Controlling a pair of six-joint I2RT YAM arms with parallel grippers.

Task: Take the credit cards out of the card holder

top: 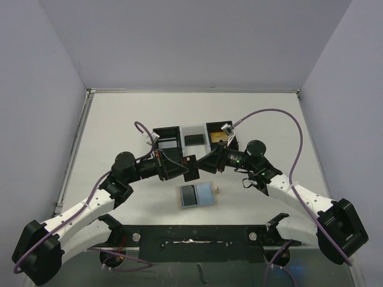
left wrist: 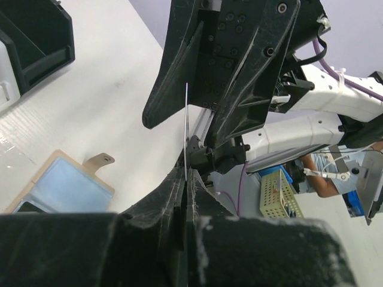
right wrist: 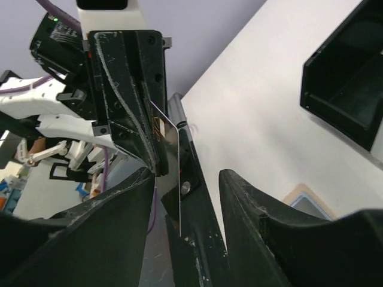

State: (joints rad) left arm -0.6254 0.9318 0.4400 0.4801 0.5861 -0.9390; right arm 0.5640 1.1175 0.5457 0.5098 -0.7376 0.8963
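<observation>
The card holder [top: 198,195] lies open on the table in front of the arm bases, showing a dark panel and a blue-grey one; it also shows in the left wrist view [left wrist: 66,186] and the right wrist view [right wrist: 308,200]. Above it, my left gripper [top: 181,169] [left wrist: 188,171] is shut on a credit card [top: 191,168], held edge-on [left wrist: 186,119]. In the right wrist view the card [right wrist: 172,173] looks silvery with a gold chip. My right gripper [top: 201,163] [right wrist: 187,176] faces the left one, its jaws apart on either side of the card and not touching it.
Two black bins with a white one between them stand behind the grippers, with a dark card in the middle one and something gold in the right one. They show at upper left of the left wrist view [left wrist: 36,45] and upper right of the right wrist view [right wrist: 350,89].
</observation>
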